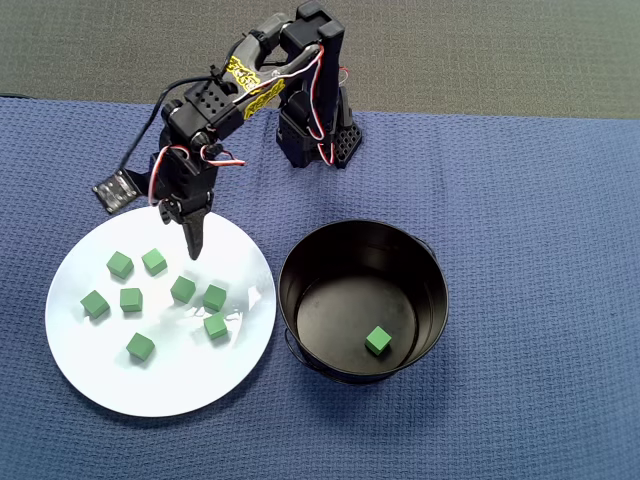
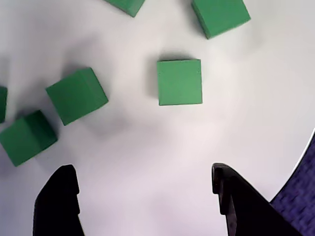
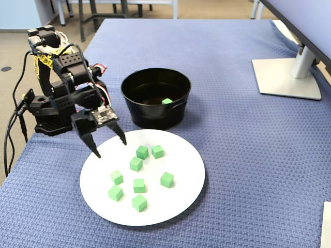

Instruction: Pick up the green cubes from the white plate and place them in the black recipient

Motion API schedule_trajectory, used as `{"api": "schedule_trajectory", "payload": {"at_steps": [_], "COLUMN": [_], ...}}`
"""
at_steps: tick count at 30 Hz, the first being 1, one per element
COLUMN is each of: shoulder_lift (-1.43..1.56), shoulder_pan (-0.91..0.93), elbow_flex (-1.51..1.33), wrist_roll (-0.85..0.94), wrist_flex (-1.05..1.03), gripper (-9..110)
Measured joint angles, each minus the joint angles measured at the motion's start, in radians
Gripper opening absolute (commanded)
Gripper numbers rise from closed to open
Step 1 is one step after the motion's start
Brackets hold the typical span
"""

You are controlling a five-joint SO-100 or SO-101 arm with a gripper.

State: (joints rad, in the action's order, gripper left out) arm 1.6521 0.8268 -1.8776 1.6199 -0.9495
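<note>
Claw [image 3: 110,147] hangs spread and empty over the large glossy white plate [image 3: 181,201], where eight small matte green cubes [image 2: 179,82] lie ahead of its tips. One cube sits in the round black metal pot [image 1: 300,262] beside it. Next, I judge: descend, straddle the nearest cube.

No text reads clearly; the arm's [image 1: 255,85] yellow markings perhaps lettering.
</note>
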Motion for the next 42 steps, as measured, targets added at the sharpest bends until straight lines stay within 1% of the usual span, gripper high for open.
{"api": "schedule_trajectory", "payload": {"at_steps": [3, 10, 15, 25, 33, 42], "shoulder_lift": [0.000, -0.014, -0.078, -0.140, -0.189, -0.249], "shoulder_pan": [0.009, 0.029, 0.029, 0.044, 0.043, 0.043], "elbow_flex": [-0.017, -0.017, -0.017, -0.017, -0.046, -0.048], "wrist_roll": [0.072, 0.115, 0.052, -0.095, -0.109, -0.121], "wrist_flex": [0.043, 0.101, 0.192, 0.268, 0.339, 0.382], "gripper": [27, 24, 23, 20, 19, 15]}}
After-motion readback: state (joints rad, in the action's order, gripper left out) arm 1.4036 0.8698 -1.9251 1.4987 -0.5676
